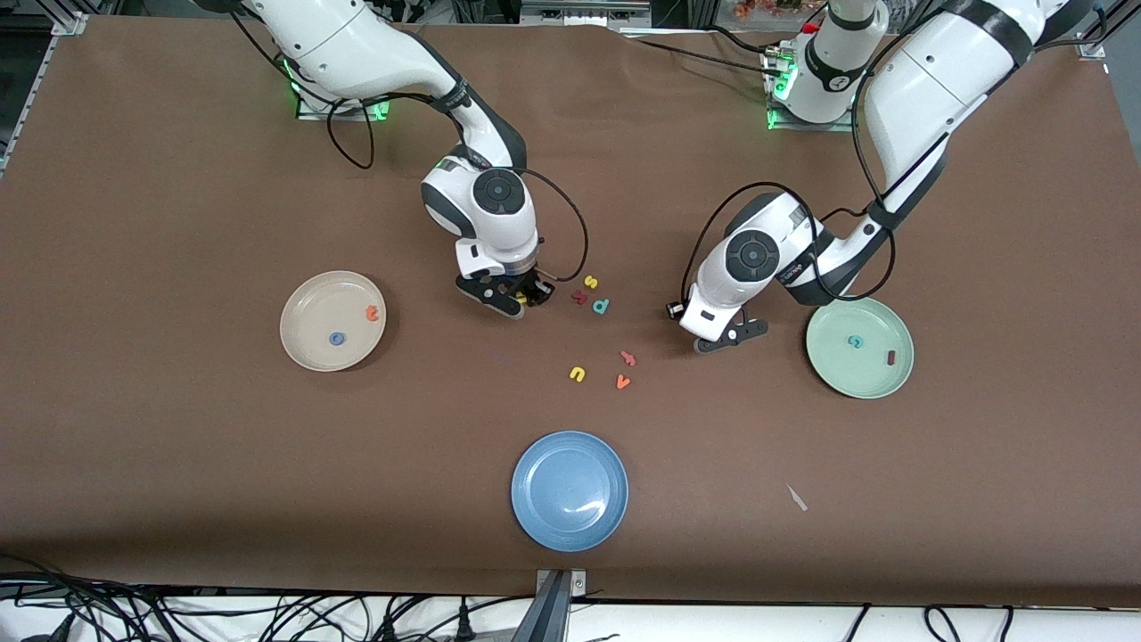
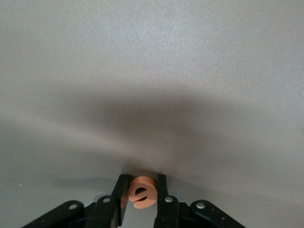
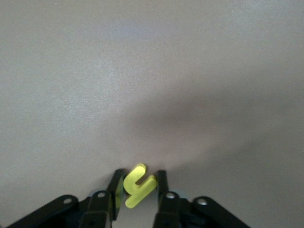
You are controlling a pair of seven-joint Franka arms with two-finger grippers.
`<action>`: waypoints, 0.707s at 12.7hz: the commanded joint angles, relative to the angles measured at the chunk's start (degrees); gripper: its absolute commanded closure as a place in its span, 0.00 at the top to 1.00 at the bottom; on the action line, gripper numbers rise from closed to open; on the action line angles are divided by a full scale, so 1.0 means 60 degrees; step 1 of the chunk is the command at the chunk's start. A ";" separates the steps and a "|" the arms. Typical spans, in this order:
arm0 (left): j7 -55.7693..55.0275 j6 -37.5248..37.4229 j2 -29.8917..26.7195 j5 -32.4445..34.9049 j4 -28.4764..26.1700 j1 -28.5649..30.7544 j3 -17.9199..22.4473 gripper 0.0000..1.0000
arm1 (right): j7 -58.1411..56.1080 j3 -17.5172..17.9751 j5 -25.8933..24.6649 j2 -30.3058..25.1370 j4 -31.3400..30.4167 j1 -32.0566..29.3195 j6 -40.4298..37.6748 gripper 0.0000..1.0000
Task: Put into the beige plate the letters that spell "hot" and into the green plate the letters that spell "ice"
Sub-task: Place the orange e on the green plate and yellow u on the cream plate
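Observation:
My right gripper (image 1: pixel 526 299) (image 3: pixel 140 172) is down at the table, closing on the yellow h (image 3: pixel 137 186), which is between the fingers. My left gripper (image 1: pixel 716 343) (image 2: pixel 143 176) is down at the table beside the green plate (image 1: pixel 838 374), shut on the orange e (image 2: pixel 141 192). The beige plate (image 1: pixel 307 312) toward the right arm's end holds the blue o (image 1: pixel 337 338) and the orange t (image 1: pixel 372 312). In the green plate lie the teal c (image 1: pixel 855 341) and the dark red i (image 1: pixel 892 358).
Loose letters lie between the grippers: a yellow s (image 1: pixel 589 282), a dark red letter (image 1: pixel 579 297), a teal p (image 1: pixel 602 307), a salmon hooked letter (image 1: pixel 627 358), a yellow u (image 1: pixel 578 374) and an orange v (image 1: pixel 623 382). A blue plate (image 1: pixel 570 489) sits nearest the front camera.

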 commanded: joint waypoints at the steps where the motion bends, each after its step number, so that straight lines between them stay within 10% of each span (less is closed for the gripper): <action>1: -0.0211 0.0006 0.0083 0.0307 0.0130 -0.0105 0.0009 0.03 | 0.0264 -0.0070 -0.0252 0.0165 0.0181 0.0115 0.0021 0.14; 9: 0.3283 -0.3532 -0.1760 -0.1477 0.1446 0.1516 -0.0765 0.01 | -0.1666 0.0075 -0.0267 -0.1414 -0.0432 -0.1215 -0.1121 0.08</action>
